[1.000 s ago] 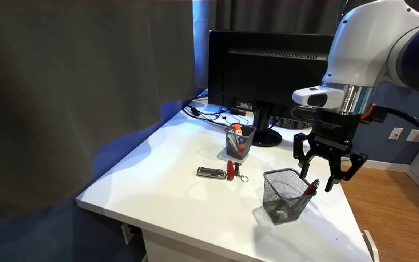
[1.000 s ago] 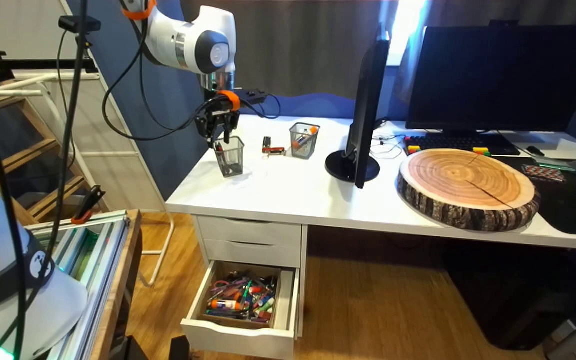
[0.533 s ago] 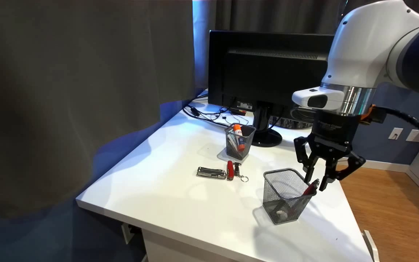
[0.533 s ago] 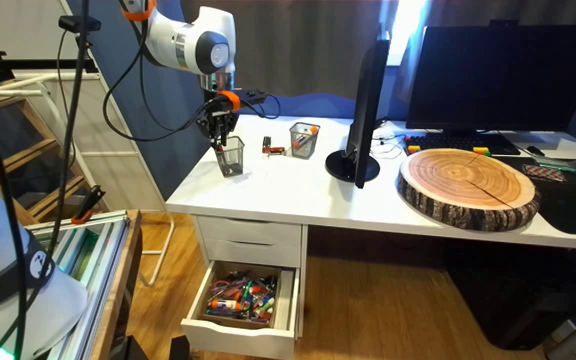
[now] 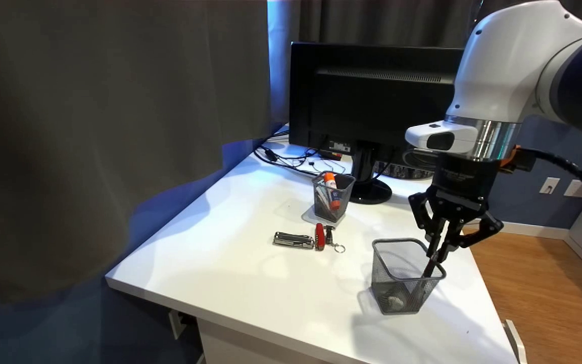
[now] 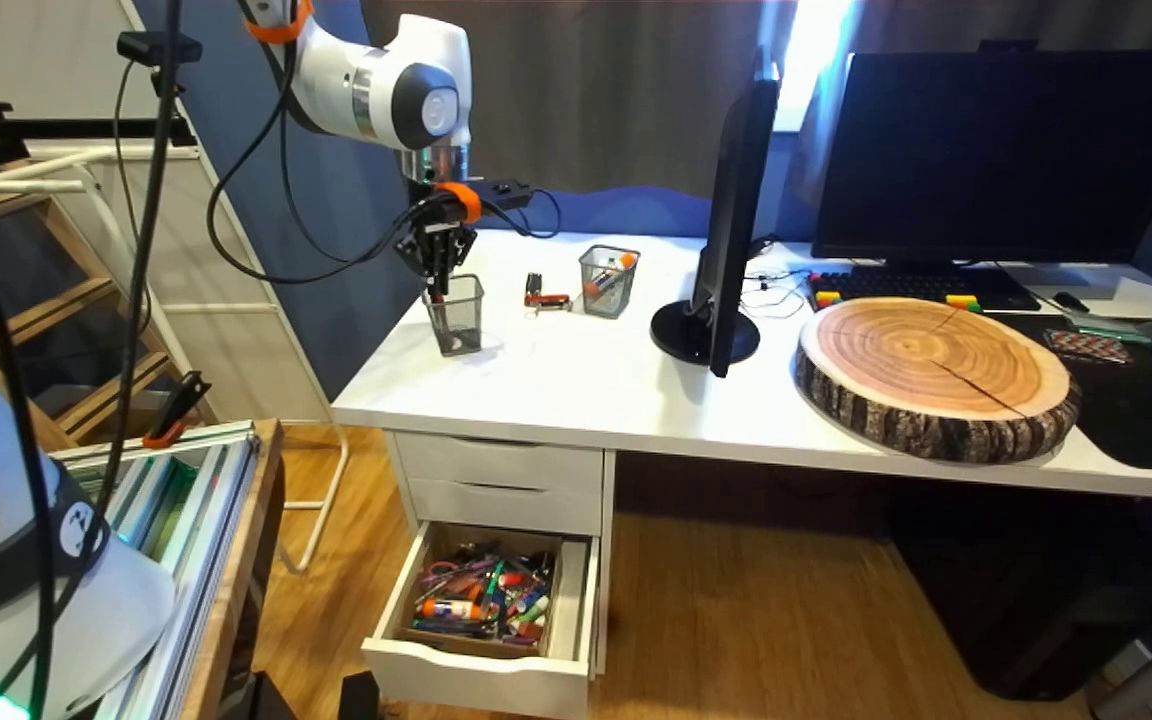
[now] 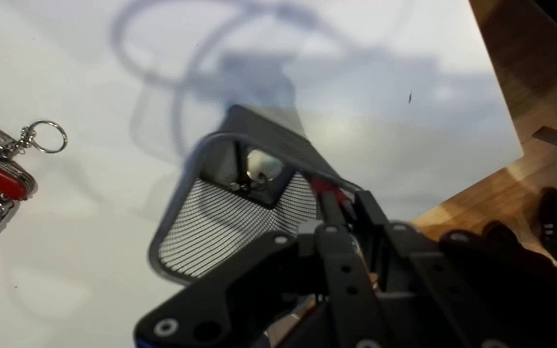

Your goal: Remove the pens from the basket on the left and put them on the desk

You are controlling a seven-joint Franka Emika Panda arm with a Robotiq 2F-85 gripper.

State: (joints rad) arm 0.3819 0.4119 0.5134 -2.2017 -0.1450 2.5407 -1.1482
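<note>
Claw (image 5: 436, 257) is down at the basket (image 5: 399, 285) with its fingers pinched together on the top end of a red pen (image 7: 326, 185). That pen leans in a corner of the basket, lower end inside. The basket's rim is right up at the fingertips too, and I can't tell if it's caught in the pinch. Also can't tell if more are in there, that corner's pretty well hidden. On the basket floor there's some pale roundish thing (image 7: 263, 166), no clue what.

Basket's on the white table (image 5: 240, 288). Going right from it in an exterior view: way below the basket, a pulled-out drawer (image 6: 481, 687) with a jumble of colorful stuff (image 6: 486, 590) in it. Up top, a red pocket knife (image 6: 550, 301) lies near the basket, to its right and a bit behind, with a silver multitool (image 5: 293, 240) tucked in beside it and a key ring (image 5: 339, 248) on the side facing the basket. Next over, farther right of the basket, is a mesh cup (image 6: 619, 292) with an orange-capped stick (image 5: 330, 178) leaning in it. Then a black monitor (image 6: 744, 210), seen edge-on, well apart from the basket. Farthest right of the basket you've got a chunky slab of tree trunk (image 6: 936, 360), bark and all, with another black screen (image 6: 1011, 160) and a black keyboard (image 6: 896, 282) behind it.
</note>
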